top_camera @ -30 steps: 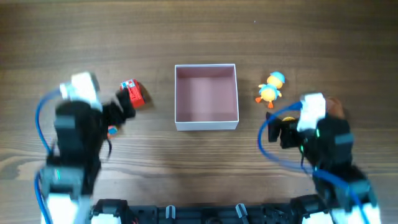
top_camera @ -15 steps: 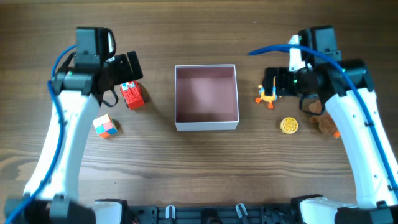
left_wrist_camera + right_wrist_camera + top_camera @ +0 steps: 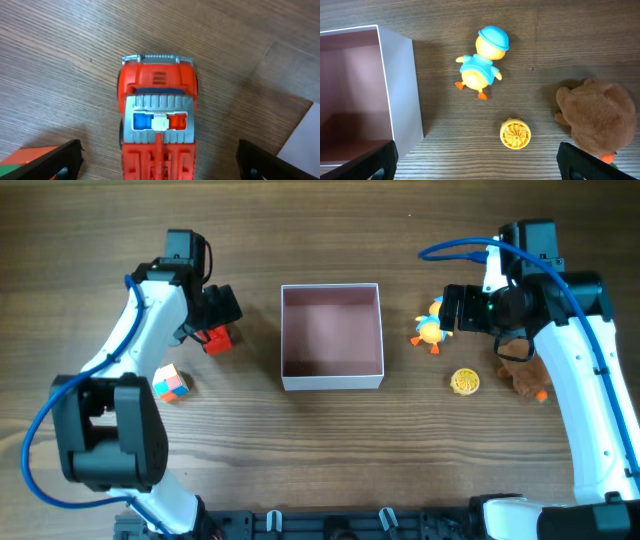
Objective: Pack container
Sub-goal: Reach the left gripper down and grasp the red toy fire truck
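The container is a square white box with a dusty-pink inside, standing mid-table with nothing in it; its wall shows in the right wrist view. A red toy fire truck lies to its left. My left gripper hovers over the truck, open, with a finger on either side and not touching it. A yellow duck toy with a blue cap lies right of the container. My right gripper is open and empty beside the duck.
A multicoloured cube lies front left of the truck. A yellow wheel-shaped disc and a brown plush toy lie right of the container, near the right arm.
The left gripper has come down and the right has moved a little toward the table's back: the left now sits over the red truck, the right beside the duck. No toy has moved.
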Controlling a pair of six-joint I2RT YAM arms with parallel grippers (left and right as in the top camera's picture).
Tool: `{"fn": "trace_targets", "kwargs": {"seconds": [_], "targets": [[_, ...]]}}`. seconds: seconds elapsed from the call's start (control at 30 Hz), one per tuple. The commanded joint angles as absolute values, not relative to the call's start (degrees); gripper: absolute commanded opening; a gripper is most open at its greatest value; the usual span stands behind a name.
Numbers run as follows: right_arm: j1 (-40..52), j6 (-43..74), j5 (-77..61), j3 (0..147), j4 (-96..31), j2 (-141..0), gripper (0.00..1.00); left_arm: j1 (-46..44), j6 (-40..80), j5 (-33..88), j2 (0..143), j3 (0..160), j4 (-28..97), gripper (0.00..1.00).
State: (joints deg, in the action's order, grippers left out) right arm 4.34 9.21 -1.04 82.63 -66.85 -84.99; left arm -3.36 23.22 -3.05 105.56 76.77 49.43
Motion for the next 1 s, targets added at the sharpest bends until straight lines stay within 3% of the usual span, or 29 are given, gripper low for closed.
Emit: {"fn": "trace_targets", "kwargs": {"seconds": [0.0, 0.7, 0.83, 0.9, 0.97], "targets": [[4.3, 9.0, 0.0, 83.9, -66.9, -85.8, 1.0, -3.0, 24.8, -1.5, 106.3, 77.1, 50.2, 1.0], [4.3, 9.0, 0.0, 83.9, -67.7, -85.8, 1.0, -2.7, 24.7, -2.7, 110.5, 76.9, 48.5, 0.99], [4.3, 9.0, 0.0, 83.9, -67.8, -85.8, 1.0, -2.7, 24.7, -3.5, 110.5, 76.9, 48.4, 0.83], [4.3, 9.0, 0.0, 83.9, -67.8, -85.8, 1.0, -2.7, 24.7, -3.5, 110.5, 76.9, 48.4, 0.69], [4.3, 9.0, 0.0, 83.9, -67.8, -85.8, 1.0, -2.7, 24.7, -3.5, 110.5, 76.9, 48.4, 0.65]]}}
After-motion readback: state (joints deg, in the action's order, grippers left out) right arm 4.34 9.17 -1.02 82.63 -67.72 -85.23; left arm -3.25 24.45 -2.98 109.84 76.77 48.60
